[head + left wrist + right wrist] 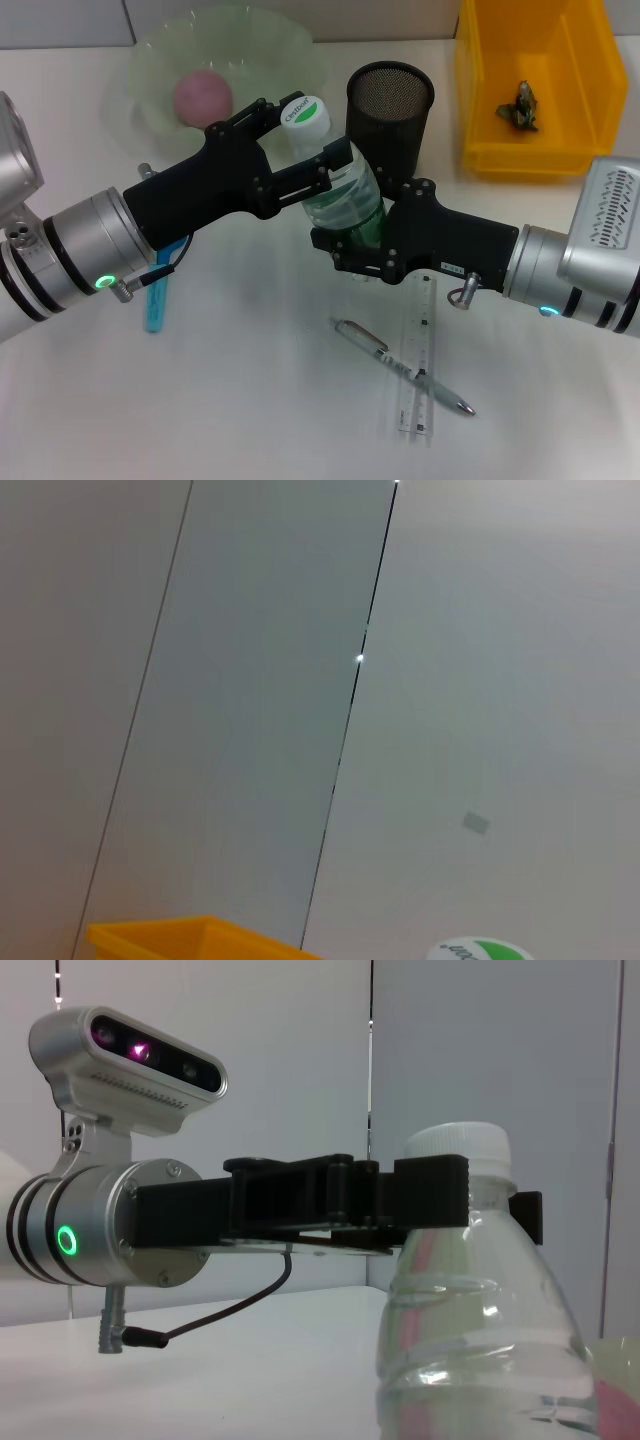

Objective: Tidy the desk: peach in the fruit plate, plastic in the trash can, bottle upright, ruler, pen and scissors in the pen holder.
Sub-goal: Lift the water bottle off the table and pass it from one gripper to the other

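Both claws are on the bottle (335, 175), which stands upright on the desk (250, 420) near its middle. The left claw (300, 160) comes in from the robot's left and has its fingers closed around the bottle's neck and shoulder, just under the white and green cap (305, 112); the right wrist view shows the same black fingers (430, 1195) clamped on either side of the neck below the cap (458, 1145). The right claw (350, 245) reaches in from the robot's right and sits low against the bottle's green-labelled body; it appears to grip the bottle there, though its fingertips are hidden behind the bottle and its own housing. Just behind the two claws, close to the bottle, stands the black mesh pen holder (390, 110). Farther behind the left claw is the pale green fruit plate (160, 60) with the pink peach (203, 97) lying in it. Behind the right arm, well apart from the claw, is the yellow trash can (480, 100) with a small crumpled piece of plastic (521, 106) inside. In front of the right claw, on the desk, lies a clear ruler (419, 370) with a pen (400, 365) lying across it at a slant. Under the left arm, partly hidden, something with a blue handle (157, 300), likely the scissors, lies on the desk. The left wrist view shows only the wall, a corner of the yellow trash can (190, 940) and the top of the cap (480, 950).
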`<state>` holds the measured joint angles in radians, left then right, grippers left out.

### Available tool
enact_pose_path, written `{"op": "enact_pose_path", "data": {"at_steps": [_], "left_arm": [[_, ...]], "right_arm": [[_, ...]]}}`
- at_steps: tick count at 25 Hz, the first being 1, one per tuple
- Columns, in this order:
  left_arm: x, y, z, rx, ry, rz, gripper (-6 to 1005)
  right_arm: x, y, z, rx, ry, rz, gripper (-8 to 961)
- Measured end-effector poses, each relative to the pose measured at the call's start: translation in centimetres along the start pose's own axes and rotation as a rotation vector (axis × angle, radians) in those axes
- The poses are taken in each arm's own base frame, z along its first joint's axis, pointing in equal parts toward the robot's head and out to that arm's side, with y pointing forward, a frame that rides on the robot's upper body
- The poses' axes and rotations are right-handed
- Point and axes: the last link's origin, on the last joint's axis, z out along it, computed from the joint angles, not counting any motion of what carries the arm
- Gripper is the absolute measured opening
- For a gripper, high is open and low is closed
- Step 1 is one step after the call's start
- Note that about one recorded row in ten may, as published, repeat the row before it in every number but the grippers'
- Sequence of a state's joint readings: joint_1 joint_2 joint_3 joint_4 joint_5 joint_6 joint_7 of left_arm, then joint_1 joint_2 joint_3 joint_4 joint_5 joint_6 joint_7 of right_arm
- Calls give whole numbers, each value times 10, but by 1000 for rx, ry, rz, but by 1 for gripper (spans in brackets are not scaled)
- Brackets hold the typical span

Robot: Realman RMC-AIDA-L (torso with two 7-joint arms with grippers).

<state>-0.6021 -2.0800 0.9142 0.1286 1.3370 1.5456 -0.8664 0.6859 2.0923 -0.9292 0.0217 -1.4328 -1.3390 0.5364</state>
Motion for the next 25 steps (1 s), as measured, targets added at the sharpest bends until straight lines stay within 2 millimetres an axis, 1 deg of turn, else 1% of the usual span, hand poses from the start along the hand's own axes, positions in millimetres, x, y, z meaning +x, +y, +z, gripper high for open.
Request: {"op": "enact_pose_path", "data": {"at_steps": [25], "left_arm": [[0, 1, 0, -2, 4, -3, 753]], "right_arm": [[0, 0, 0, 2, -1, 4, 752]]}}
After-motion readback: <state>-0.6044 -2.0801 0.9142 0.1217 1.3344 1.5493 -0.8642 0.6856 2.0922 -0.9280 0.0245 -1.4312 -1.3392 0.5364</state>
